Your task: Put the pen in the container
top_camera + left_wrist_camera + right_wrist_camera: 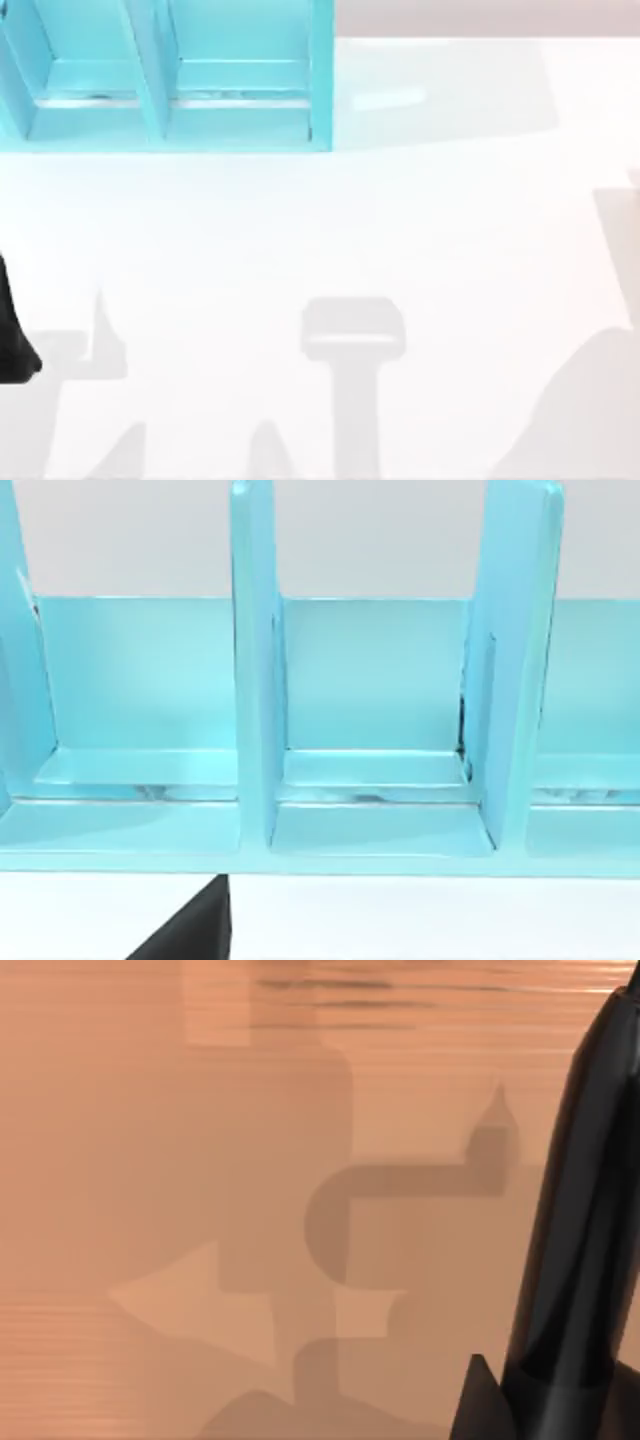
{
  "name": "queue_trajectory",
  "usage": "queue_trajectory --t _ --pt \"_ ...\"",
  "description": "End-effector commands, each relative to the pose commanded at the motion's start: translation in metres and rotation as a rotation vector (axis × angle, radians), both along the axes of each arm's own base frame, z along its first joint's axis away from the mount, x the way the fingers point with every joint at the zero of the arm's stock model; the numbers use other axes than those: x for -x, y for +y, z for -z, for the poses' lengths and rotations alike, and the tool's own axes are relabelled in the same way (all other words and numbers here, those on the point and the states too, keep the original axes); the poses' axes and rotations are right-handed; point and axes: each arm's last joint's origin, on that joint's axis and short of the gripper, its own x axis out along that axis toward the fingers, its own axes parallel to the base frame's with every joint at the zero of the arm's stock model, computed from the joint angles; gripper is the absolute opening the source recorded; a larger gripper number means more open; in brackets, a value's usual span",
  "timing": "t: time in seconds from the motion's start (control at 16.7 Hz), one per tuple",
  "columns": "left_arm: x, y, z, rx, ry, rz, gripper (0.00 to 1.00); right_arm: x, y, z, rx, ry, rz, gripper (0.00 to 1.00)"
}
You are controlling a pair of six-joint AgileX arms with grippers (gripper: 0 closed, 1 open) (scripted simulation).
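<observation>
Blue container [165, 75] far left on table [400, 220], compartments bare. Pen [580, 1230] by right gripper; gripper state cannot tell.

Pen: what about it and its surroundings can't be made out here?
Right wrist view: glossy black shaft, possibly the pen, cut off by the frame edge.
Top view: left arm cut off by the left edge.
Left wrist view: container runs past both sides; black wedge at the frame edge, unidentifiable.

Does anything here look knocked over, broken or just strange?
Nothing looks broken or spilled. The blue container stands upright at the table's far left, its compartments holding nothing that I can see. A glossy black tapered shape fills one side of the right wrist view; I cannot tell what it is.
</observation>
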Motion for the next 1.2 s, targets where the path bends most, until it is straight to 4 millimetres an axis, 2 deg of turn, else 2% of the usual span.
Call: queue_trajectory --t 0.48,1.2 --pt "0.0 0.0 0.0 0.0 0.0 0.0 1.0 0.0061 -0.0057 0.0058 -0.011 -0.08 0.024 0.0" --pt "0.0 0.0 0.0 0.0 0.0 0.0 1.0 0.0061 -0.0057 0.0058 -0.011 -0.08 0.024 0.9"
